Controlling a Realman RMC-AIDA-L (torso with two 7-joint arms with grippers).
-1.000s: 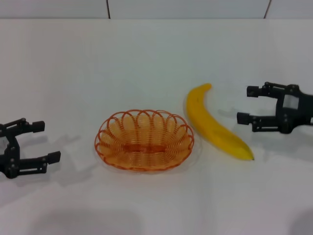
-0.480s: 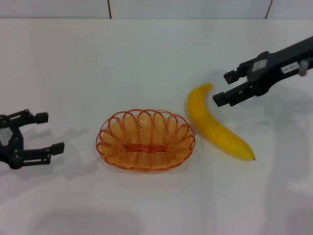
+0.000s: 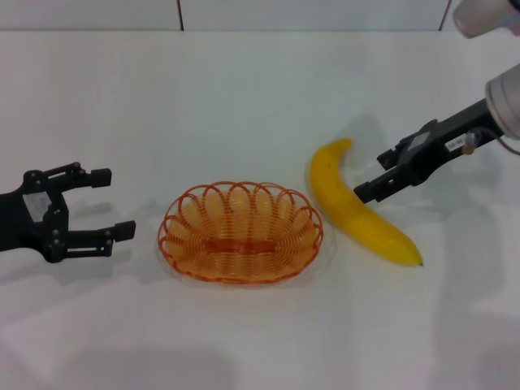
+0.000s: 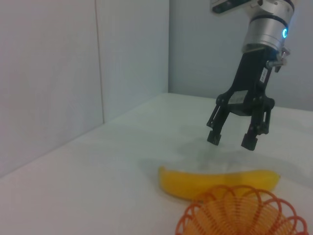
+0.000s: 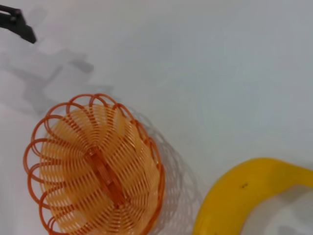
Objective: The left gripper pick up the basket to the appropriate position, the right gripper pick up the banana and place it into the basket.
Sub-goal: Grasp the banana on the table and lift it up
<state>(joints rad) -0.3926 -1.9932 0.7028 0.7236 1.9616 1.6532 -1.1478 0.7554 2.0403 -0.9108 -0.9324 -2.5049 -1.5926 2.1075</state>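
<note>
**A:** Near the middle of the white table [image 3: 244, 89] sits the basket [image 3: 240, 231], flat on the surface. The banana [image 3: 355, 207] lies just beside its right rim, stem end toward the far edge. Neither is held.

**B:** Grippers?

**A:** The right gripper [image 3: 379, 175] hangs just right of the banana's upper half, fingers apart; the left wrist view shows clear air between fingertips and fruit. The left gripper [image 3: 111, 203] sits low toward the left edge, fingers spread, mouth facing the basket, near it but not touching.

**B:** Risks from here?

**A:** Three, as I judge them. The banana is smooth and curved, so a pinch off its centre line could roll or squirt it out. The fingers stand nearer the stem end than the middle; lifted from there, the heavy end may droop and swing. The basket is light woven wicker with a looped rim, so a finger could slip through a loop or shove the whole thing into the banana instead of gripping the rim.

**B:** Room to move?

**A:** Plenty. Open table lies toward the far edge and the near edge. The tight spot is the narrow gap between basket rim and banana.
</note>
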